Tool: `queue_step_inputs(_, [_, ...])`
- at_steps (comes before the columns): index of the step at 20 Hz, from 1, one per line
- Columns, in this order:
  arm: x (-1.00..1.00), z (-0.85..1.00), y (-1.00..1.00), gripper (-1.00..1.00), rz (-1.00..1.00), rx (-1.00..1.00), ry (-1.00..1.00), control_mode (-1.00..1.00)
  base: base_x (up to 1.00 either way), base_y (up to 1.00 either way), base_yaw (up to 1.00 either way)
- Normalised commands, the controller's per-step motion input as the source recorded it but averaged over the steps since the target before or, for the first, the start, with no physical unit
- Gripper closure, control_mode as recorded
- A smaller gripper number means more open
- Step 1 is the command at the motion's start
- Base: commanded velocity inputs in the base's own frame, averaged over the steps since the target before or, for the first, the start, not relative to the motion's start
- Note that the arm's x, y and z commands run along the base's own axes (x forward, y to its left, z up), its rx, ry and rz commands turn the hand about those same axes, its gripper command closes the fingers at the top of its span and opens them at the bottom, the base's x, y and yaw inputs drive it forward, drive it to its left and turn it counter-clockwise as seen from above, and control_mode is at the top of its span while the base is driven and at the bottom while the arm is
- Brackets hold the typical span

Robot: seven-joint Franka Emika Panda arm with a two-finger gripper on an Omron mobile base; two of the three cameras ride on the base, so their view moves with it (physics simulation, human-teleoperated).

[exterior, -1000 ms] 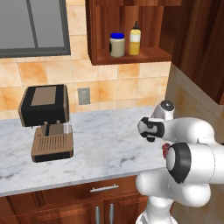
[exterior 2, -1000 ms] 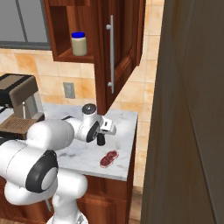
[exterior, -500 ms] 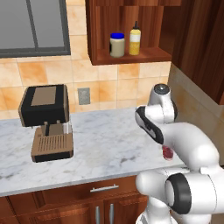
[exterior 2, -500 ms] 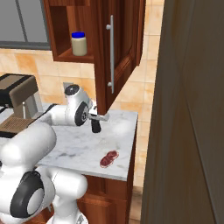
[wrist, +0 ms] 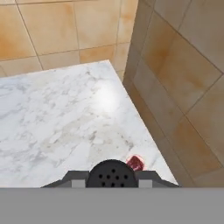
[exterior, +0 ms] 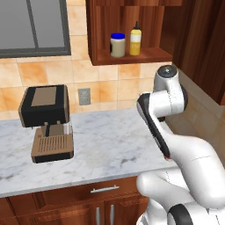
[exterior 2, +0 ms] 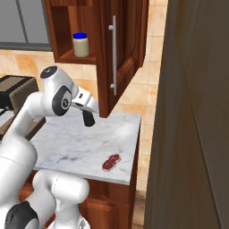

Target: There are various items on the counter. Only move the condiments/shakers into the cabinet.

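Note:
My gripper (exterior 2: 88,114) is shut on the small black shaker (exterior 2: 88,120) and holds it in the air above the counter (exterior 2: 71,147), just below the open cabinet (exterior 2: 60,27). In the hand view the shaker's perforated black top (wrist: 112,173) sits between my fingers. On the cabinet shelf stand the blue-lidded jar (exterior: 117,45) and the yellow squeeze bottle (exterior: 135,39); the jar (exterior 2: 81,44) also shows from the right. A small dark-red lumpy object (exterior 2: 111,162) lies near the counter's front right corner, and it peeks out beside the shaker (wrist: 135,162).
The cabinet's open door (exterior 2: 120,49) with its metal handle hangs close to the right of my hand. A black and brown coffee machine (exterior: 46,118) stands at the counter's left. A tiled side wall (wrist: 183,87) bounds the counter on the right.
The arm has lifted the shaker from low over the counter, up and back toward my base. The jar, bottle and red object have not moved.

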Motion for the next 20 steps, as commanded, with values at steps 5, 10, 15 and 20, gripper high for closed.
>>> queue_step_inputs(5, [-0.73, 1.00, 0.00, 1.00, 0.00, 0.00, -0.14, -1.00, 0.00, 0.00, 0.00])
queue_step_inputs(10, [-0.63, 1.00, 0.00, 1.00, 0.04, 0.00, -0.20, -1.00, 0.00, 0.00, 0.00])
queue_step_inputs(15, [-0.48, 0.63, -0.03, 1.00, 0.06, 0.00, -0.21, -1.00, 0.00, 0.00, 0.00])
queue_step_inputs(20, [0.00, 0.00, 0.00, 1.00, 0.00, 0.00, -0.01, -1.00, 0.00, 0.00, 0.00])
